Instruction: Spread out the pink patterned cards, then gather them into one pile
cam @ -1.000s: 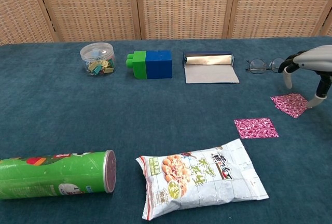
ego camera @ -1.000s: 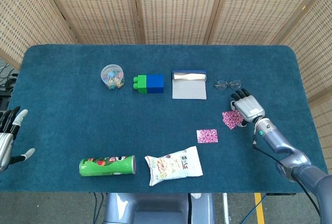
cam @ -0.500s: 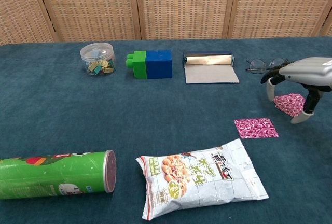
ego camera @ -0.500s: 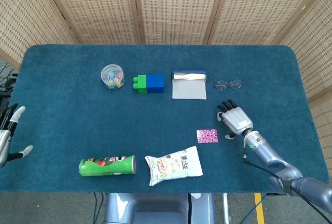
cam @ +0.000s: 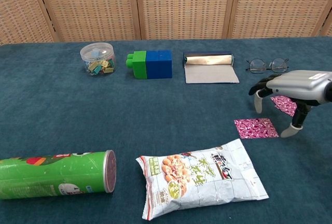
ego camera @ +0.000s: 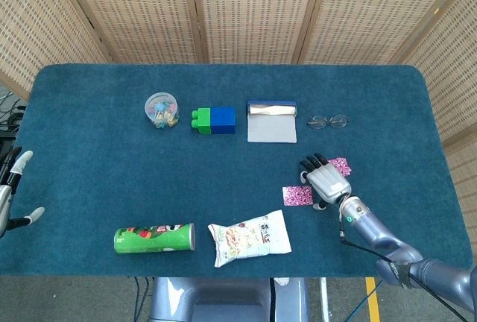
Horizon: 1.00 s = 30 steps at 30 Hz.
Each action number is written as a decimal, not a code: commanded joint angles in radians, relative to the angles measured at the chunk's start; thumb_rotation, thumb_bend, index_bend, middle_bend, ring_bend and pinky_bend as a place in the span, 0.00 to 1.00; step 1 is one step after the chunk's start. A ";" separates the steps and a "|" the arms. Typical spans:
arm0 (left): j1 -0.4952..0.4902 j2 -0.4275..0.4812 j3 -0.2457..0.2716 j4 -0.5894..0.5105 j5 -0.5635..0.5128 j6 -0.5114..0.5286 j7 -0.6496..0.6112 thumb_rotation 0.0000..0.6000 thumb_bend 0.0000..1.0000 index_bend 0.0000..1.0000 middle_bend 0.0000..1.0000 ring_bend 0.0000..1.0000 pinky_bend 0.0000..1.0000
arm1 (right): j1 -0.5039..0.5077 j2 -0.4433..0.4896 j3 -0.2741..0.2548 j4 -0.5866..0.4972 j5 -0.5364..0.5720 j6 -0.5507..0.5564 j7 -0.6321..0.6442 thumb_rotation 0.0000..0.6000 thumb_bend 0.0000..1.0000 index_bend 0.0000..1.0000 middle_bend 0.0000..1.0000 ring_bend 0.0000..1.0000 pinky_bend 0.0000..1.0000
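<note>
I have the right hand (cam: 290, 90) hovering palm-down with its fingers spread and curved toward the blue tabletop (ego camera: 89, 180), holding nothing. One pink patterned card (cam: 256, 128) lies flat just under the fingertips, and a second card (ego camera: 340, 165) shows partly behind the hand on its far side. My left hand (ego camera: 11, 195) sits open at the tabletop's left edge.

The robot's right hand (ego camera: 325, 182) has travelled across the table from the far pink patterned card (cam: 286, 104), which its fingers covered a second ago, to the near pink patterned card (cam: 255, 128), whose edge now lies under its spread fingertips (cam: 258, 104).
</note>
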<state>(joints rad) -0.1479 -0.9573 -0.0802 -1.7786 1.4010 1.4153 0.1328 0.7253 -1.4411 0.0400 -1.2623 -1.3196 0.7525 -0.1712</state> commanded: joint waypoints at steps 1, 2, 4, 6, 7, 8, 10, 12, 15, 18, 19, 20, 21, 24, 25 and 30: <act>-0.002 -0.001 0.000 0.000 0.000 -0.002 0.000 1.00 0.03 0.00 0.00 0.00 0.00 | -0.001 0.001 -0.001 -0.012 0.004 0.001 -0.007 1.00 0.03 0.34 0.11 0.00 0.00; -0.002 -0.001 0.000 0.000 0.000 -0.003 0.000 1.00 0.03 0.00 0.00 0.00 0.00 | -0.001 0.001 -0.001 -0.014 0.004 0.001 -0.009 1.00 0.03 0.34 0.11 0.00 0.00; -0.003 -0.002 0.001 0.001 0.001 -0.005 0.001 1.00 0.03 0.00 0.00 0.00 0.00 | -0.002 0.001 -0.001 -0.025 0.006 0.004 -0.016 1.00 0.02 0.34 0.11 0.00 0.00; -0.003 -0.003 0.001 0.002 0.001 -0.005 0.001 1.00 0.03 0.00 0.00 0.00 0.00 | -0.002 -0.001 0.000 -0.029 0.011 0.004 -0.022 1.00 0.02 0.34 0.11 0.00 0.00; -0.003 -0.004 0.001 0.003 0.000 -0.005 0.000 1.00 0.03 0.00 0.00 0.00 0.00 | -0.002 -0.003 0.000 -0.031 0.014 0.002 -0.023 1.00 0.03 0.34 0.11 0.00 0.00; -0.003 -0.004 0.001 0.003 0.001 -0.004 0.000 1.00 0.03 0.00 0.00 0.00 0.00 | -0.002 -0.004 0.001 -0.031 0.015 0.002 -0.024 1.00 0.03 0.34 0.11 0.00 0.00; -0.002 -0.004 0.002 0.004 0.000 -0.004 -0.001 1.00 0.03 0.00 0.00 0.00 0.00 | -0.001 -0.008 0.001 -0.028 0.016 0.002 -0.027 1.00 0.03 0.34 0.11 0.00 0.00; -0.001 -0.003 0.003 0.004 -0.002 -0.004 -0.002 1.00 0.03 0.00 0.00 0.00 0.00 | -0.001 -0.013 0.001 -0.023 0.019 0.001 -0.027 1.00 0.03 0.34 0.11 0.00 0.00; 0.001 -0.002 0.003 0.006 -0.004 -0.003 -0.006 1.00 0.03 0.00 0.00 0.00 0.00 | -0.002 -0.023 0.003 -0.013 0.020 0.003 -0.025 1.00 0.03 0.34 0.11 0.00 0.00; 0.002 -0.002 0.004 0.009 -0.005 -0.003 -0.009 1.00 0.03 0.00 0.00 0.00 0.00 | -0.001 -0.035 0.005 0.003 0.019 0.005 -0.023 1.00 0.02 0.34 0.11 0.00 0.00; 0.002 -0.002 0.004 0.010 -0.005 -0.003 -0.010 1.00 0.03 0.00 0.00 0.00 0.00 | 0.000 -0.038 0.006 0.009 0.019 0.005 -0.022 1.00 0.02 0.34 0.11 0.00 0.00; 0.002 -0.002 0.004 0.011 -0.005 -0.003 -0.011 1.00 0.03 0.00 0.00 0.00 0.00 | 0.000 -0.040 0.006 0.012 0.020 0.005 -0.022 1.00 0.02 0.34 0.11 0.00 0.00; 0.002 -0.003 0.004 0.012 -0.006 -0.003 -0.011 1.00 0.03 0.00 0.00 0.00 0.00 | 0.002 -0.043 0.008 0.018 0.022 0.003 -0.022 1.00 0.02 0.34 0.11 0.00 0.00; 0.003 -0.003 0.004 0.015 -0.008 -0.004 -0.013 1.00 0.03 0.00 0.00 0.00 0.00 | 0.006 -0.055 0.013 0.038 0.026 -0.001 -0.021 1.00 0.03 0.34 0.11 0.00 0.00; 0.003 -0.004 0.004 0.016 -0.009 -0.004 -0.014 1.00 0.03 0.00 0.00 0.00 0.00 | 0.007 -0.058 0.015 0.044 0.027 -0.001 -0.020 1.00 0.03 0.34 0.11 0.00 0.00; 0.002 -0.004 0.003 0.019 -0.012 -0.006 -0.015 1.00 0.03 0.00 0.00 0.00 0.00 | 0.011 -0.071 0.021 0.070 0.033 -0.004 -0.016 1.00 0.03 0.34 0.10 0.00 0.00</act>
<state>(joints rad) -0.1455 -0.9611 -0.0770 -1.7597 1.3893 1.4095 0.1173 0.7358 -1.5107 0.0599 -1.1946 -1.2883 0.7489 -0.1885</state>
